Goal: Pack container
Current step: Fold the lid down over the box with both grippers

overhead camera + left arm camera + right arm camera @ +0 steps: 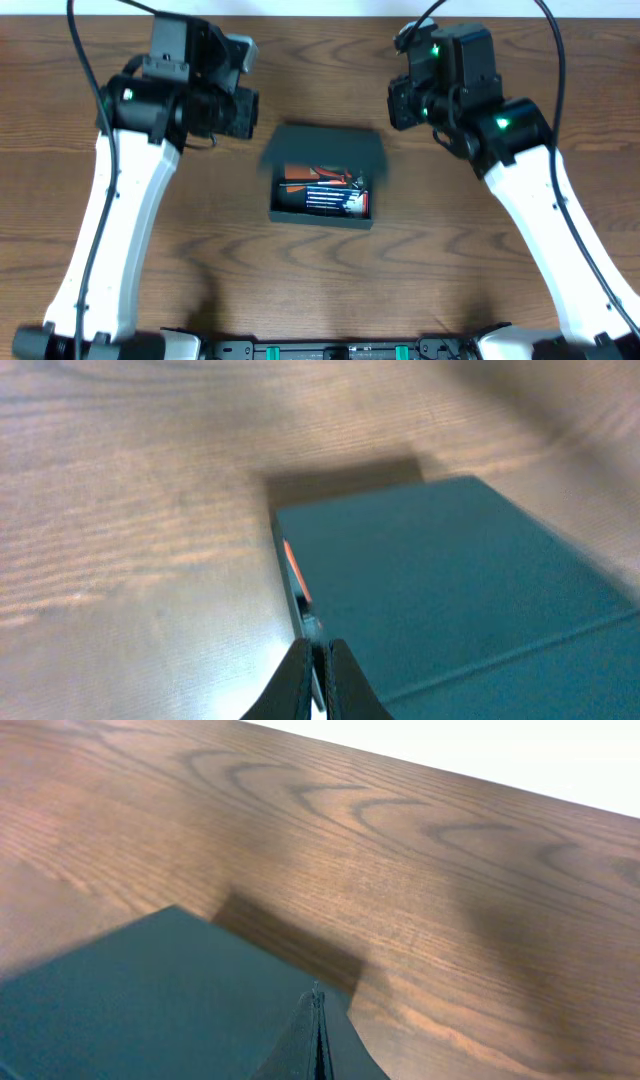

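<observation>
The dark teal container (322, 215) sits mid-table with its flap lid (325, 150) raised over the back. Inside lie an orange-and-black tool (318, 176) and a blue case of drill bits (325, 201). My left gripper (243, 112) is by the lid's left corner. In the left wrist view its fingers (320, 655) are nearly closed on the lid's thin left edge (300, 600). My right gripper (399, 103) is by the lid's right corner. In the right wrist view its fingers (318, 995) are pressed together over the lid's corner (180, 990); whether they pinch it is unclear.
The wooden table (500, 260) surrounds the container. The arms' base rail (330, 350) runs along the front edge. The white back edge (520, 760) of the scene lies beyond the table.
</observation>
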{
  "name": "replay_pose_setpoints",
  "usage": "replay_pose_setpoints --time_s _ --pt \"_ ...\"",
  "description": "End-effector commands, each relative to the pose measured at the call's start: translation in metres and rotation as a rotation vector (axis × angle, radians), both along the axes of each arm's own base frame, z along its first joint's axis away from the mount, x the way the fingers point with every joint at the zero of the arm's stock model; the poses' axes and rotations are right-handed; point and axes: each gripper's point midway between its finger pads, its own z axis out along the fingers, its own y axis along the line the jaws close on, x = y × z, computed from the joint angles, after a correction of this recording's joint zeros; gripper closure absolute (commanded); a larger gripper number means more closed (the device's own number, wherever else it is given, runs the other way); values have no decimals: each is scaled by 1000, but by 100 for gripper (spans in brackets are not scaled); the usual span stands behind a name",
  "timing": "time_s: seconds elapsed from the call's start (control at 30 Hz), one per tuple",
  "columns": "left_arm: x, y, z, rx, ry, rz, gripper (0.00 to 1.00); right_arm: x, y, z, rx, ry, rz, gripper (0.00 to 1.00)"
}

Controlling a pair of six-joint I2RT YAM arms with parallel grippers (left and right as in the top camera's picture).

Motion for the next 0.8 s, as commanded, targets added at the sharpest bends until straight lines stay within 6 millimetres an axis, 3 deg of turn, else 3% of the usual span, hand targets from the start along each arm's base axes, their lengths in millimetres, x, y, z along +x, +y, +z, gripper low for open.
replay_pose_setpoints --time_s 0.0,0.13,0.27,0.5,0.63,0.77 --pt "-9 17 3 108 -21 24 94 -3 -14 4 -69 -19 -34 99" --pt "-21 21 -1 132 20 26 94 -13 -17 -6 -101 29 -25 99" --pt "-35 25 -16 152 100 21 94 -35 -16 -34 -143 162 7 99" --pt "-47 14 -65 183 195 -49 94 -73 26 -95 -106 372 161 99" --pt "-49 8 -95 191 226 -70 94 -85 36 -125 -105 432 155 99" --pt "-54 -11 -114 133 238 -126 95 -103 47 -148 -104 492 201 99"
